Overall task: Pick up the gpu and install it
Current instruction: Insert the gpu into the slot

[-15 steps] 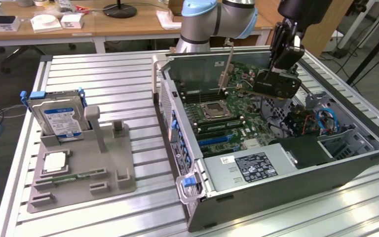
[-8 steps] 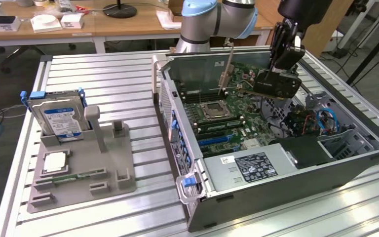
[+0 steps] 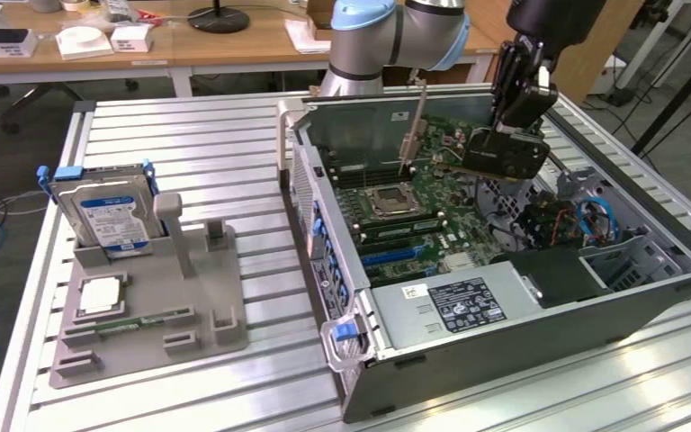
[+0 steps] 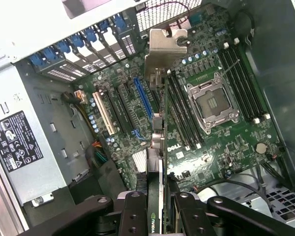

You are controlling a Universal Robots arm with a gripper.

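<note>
The gpu [image 3: 502, 160] is hanging in my gripper [image 3: 520, 126], jaws narrowed and clamping its edge, at two o'clock in the exterior view. I'm holding it above the motherboard [image 3: 399, 202] inside the open case [image 3: 525, 333], its metal bracket [image 3: 417, 121] sitting at twelve o'clock in the wrist view.

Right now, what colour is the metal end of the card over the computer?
Pale silver-grey. The end bracket of the gpu shows best in the wrist view.
</note>
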